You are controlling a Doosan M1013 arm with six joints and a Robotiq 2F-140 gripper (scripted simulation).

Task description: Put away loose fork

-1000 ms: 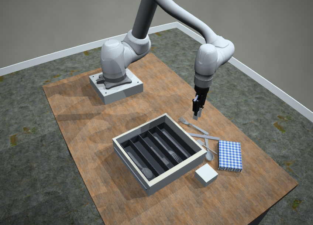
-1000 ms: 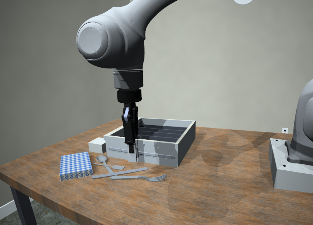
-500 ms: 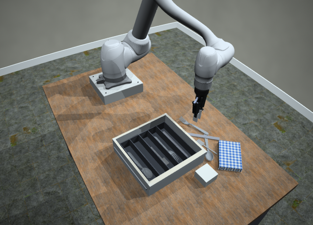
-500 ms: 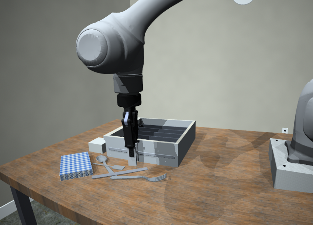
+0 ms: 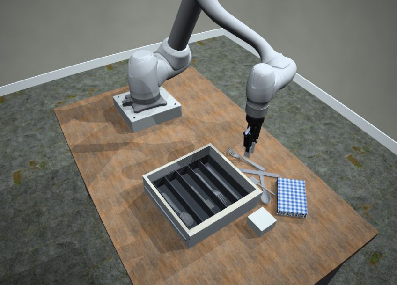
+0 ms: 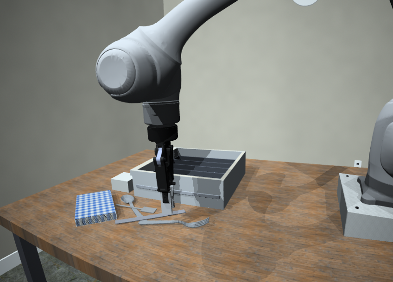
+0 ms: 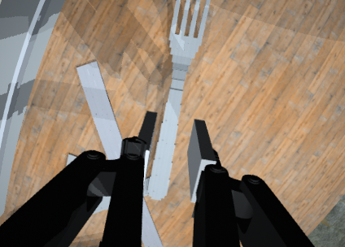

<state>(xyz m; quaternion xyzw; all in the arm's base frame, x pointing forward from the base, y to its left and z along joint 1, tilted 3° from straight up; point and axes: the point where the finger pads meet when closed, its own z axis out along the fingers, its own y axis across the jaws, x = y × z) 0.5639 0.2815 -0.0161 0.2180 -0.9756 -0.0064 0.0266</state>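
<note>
The loose fork [image 5: 245,159] lies flat on the wooden table to the right of the tray [image 5: 202,192], with its tines towards the far side. It also shows in the exterior view [image 6: 177,222] and in the wrist view [image 7: 179,92]. My gripper [image 5: 249,153] points straight down, low over the fork's handle. In the wrist view its fingers stand a little apart, one on each side of the handle, with nothing between them. The other forks [image 5: 217,193] lie in the tray's second slot from the right, with their tines towards the near side.
A knife [image 5: 258,172], a spoon [image 5: 264,192] and a small spatula lie crossed just beyond the fork's handle end. A blue checked napkin stack [image 5: 291,197] and a white block [image 5: 261,221] sit near them. A spoon [image 5: 179,209] lies in the tray's left slot. The robot base [image 5: 147,109] stands at the far side.
</note>
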